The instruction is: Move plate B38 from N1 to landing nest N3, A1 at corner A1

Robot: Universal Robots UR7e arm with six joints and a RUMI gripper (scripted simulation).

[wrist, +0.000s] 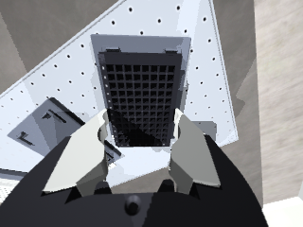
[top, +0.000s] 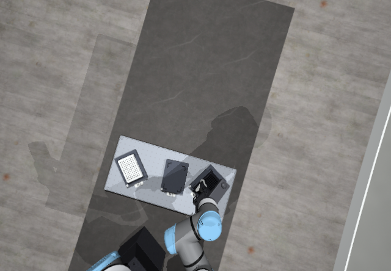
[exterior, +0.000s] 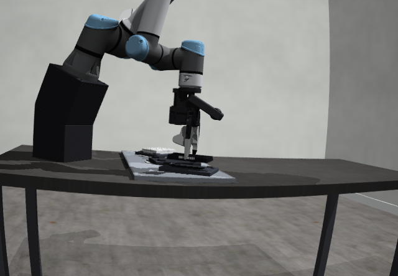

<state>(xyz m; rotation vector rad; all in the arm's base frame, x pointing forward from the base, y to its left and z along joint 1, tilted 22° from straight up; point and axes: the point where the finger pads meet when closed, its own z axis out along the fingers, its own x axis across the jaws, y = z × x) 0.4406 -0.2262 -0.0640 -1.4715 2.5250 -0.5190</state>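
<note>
Plate B38 point(top: 211, 179) is a black well plate over nest N1 at the right end of the pale perforated base board point(top: 170, 174). My gripper point(top: 201, 186) is shut on its near short end, one finger on each long side, as the wrist view shows with the gripper point(wrist: 140, 128) on the plate point(wrist: 142, 101). In the side view the fingertips point(exterior: 190, 152) are at plate height point(exterior: 189, 158); I cannot tell whether it is lifted. Landing nest N3 point(top: 174, 176) is dark and bare in the middle. White plate B83 point(top: 130, 168) rests on nest N2 at the left.
The arm's black pedestal point(top: 142, 250) stands at the near table edge, left of the wrist. The board sits close to that edge. Small white label tags point(top: 170, 195) lie at the near ends of the nests. A wall point(top: 372, 167) runs along the right.
</note>
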